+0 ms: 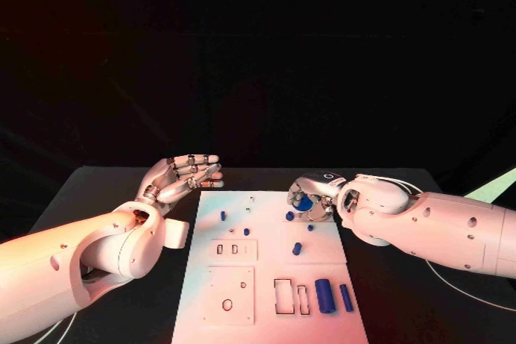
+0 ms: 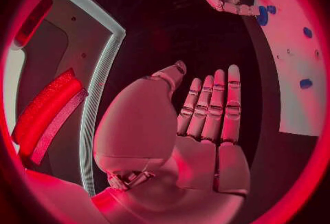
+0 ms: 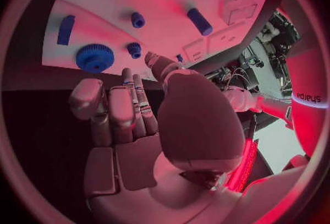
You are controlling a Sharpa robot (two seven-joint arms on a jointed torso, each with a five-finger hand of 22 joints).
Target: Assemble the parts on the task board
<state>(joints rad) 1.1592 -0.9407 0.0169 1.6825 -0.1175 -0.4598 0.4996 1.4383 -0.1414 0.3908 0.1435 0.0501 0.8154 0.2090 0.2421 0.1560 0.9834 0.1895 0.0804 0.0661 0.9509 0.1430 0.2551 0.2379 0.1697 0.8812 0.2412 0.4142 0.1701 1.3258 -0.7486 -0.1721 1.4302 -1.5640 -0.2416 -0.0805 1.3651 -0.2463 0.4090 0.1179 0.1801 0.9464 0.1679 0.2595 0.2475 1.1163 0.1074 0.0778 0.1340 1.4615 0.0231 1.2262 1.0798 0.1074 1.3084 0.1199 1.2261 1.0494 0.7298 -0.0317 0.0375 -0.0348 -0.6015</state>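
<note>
The white task board [image 1: 269,273] lies lengthwise in the middle of the table. A blue gear [image 1: 304,203] sits at its far right corner, and my right hand [image 1: 315,197] hovers right over it. In the right wrist view the gear [image 3: 95,58] lies flat on the board just beyond the fingertips [image 3: 128,76] of that hand [image 3: 137,125], which holds nothing. My left hand [image 1: 183,176] is raised beside the board's far left corner, palm toward me, fingers straight and empty; the left wrist view shows this hand [image 2: 206,125] too. Small blue pegs [image 1: 246,230] and a short blue cylinder [image 1: 297,248] dot the board.
Two larger blue cylinders [image 1: 323,293] [image 1: 345,298] lie at the board's near right, beside rectangular slots [image 1: 282,295]. Inset plates with holes [image 1: 235,248] [image 1: 229,295] occupy the left half. Black table [image 1: 107,187] surrounds the board. A cable [image 1: 462,292] trails under my right arm.
</note>
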